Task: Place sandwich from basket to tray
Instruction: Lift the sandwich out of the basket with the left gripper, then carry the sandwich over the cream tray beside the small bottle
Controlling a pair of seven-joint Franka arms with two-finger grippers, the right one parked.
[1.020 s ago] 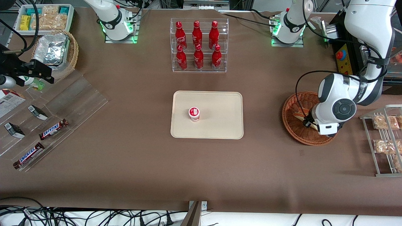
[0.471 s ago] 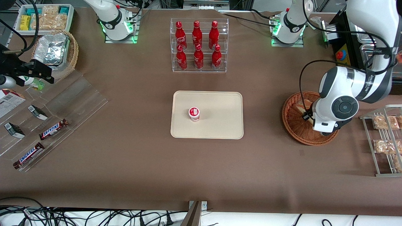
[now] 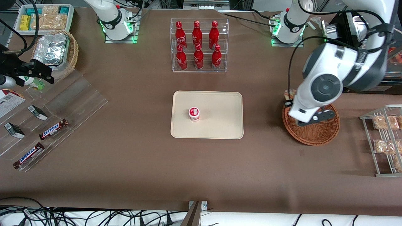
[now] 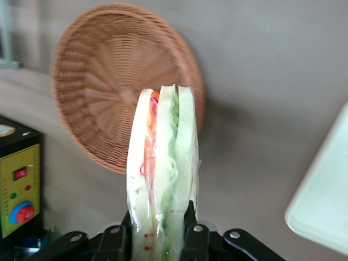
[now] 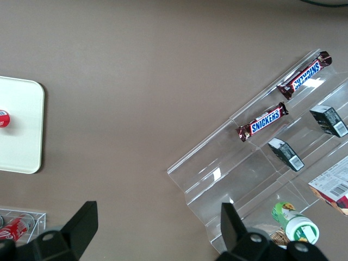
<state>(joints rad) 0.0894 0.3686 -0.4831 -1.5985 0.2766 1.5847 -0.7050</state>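
Note:
My left gripper (image 4: 161, 239) is shut on the sandwich (image 4: 161, 179), a wrapped wedge with white bread and red and green filling, and holds it in the air. In the front view the gripper (image 3: 288, 101) is above the rim of the reddish-brown wicker basket (image 3: 317, 135), on the side toward the tray, and a bit of the sandwich (image 3: 289, 94) peeks out beside the wrist. The basket (image 4: 109, 81) shows below with nothing in it. The cream tray (image 3: 220, 125) lies at the table's middle; its corner (image 4: 326, 206) shows in the left wrist view.
A small red-and-white cup (image 3: 194, 113) stands on the tray. A clear rack of red bottles (image 3: 198, 45) stands farther from the front camera. A metal rack with bagged snacks (image 3: 384, 138) lies at the working arm's end. A yellow button box (image 4: 19, 190) is near the basket.
My left gripper has risen out of the basket with the sandwich and moved toward the tray side of the rim. The basket now holds nothing.

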